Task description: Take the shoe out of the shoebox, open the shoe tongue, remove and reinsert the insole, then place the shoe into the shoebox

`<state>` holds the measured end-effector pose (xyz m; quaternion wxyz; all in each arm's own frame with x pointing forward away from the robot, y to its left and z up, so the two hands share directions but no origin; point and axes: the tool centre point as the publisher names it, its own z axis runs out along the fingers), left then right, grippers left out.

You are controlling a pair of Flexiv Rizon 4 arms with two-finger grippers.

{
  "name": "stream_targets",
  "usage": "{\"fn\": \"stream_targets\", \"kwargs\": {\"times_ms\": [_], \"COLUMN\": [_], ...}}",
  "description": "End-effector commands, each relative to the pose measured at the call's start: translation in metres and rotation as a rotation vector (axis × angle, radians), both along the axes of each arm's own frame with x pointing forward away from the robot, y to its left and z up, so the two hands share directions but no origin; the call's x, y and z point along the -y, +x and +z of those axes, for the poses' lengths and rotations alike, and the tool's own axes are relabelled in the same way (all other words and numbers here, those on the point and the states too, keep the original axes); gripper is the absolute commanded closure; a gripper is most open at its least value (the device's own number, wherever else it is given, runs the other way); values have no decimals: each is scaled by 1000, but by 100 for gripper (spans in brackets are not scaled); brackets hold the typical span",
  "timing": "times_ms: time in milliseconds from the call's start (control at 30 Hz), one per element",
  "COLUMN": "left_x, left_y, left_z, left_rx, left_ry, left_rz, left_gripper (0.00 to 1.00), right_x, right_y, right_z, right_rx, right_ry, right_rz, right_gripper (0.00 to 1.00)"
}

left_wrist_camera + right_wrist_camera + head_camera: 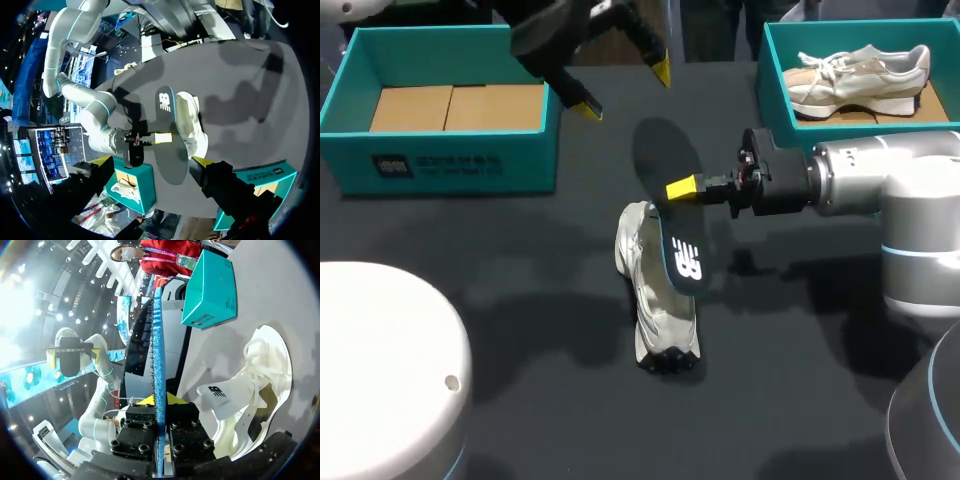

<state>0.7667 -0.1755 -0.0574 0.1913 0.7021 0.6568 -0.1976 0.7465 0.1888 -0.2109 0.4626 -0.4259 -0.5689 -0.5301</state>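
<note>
We log right gripper (685,188) pinching insole (665,160) over shoe (655,300) on table (520,260), left gripper (623,88) spread above; we would angle the insole's toe end in first, with left holding tongue (220,395) back.

A white logo mark stands on the dark insole (678,235), near its lower end; the left wrist view shows it too. The front wall of the left teal shoebox (440,165) bears a dark label and pale lines of print, too small to read. Another logo mark, dark, sits on the white shoe tongue (216,391).
</note>
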Motion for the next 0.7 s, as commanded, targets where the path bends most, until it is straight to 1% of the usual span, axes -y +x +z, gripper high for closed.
{"fn": "stream_targets", "kwargs": {"times_ms": [33, 200, 367, 700], "left_x": [24, 40, 50, 53], "left_y": [1, -4, -4, -2], "left_z": [-2, -1, 1, -2], "left_rx": [7, 9, 11, 4], "left_ry": [270, 328, 375, 408], "left_rz": [9, -5, -18, -2], "left_gripper": [0, 0, 0, 0], "right_x": [-1, -1, -1, -1], "right_y": [0, 0, 0, 0], "right_z": [-1, -1, -1, -1], "right_rx": [0, 0, 0, 0], "right_ry": [-1, -1, -1, -1], "right_rz": [-1, -1, -1, -1], "right_gripper": [100, 100, 100, 100]}}
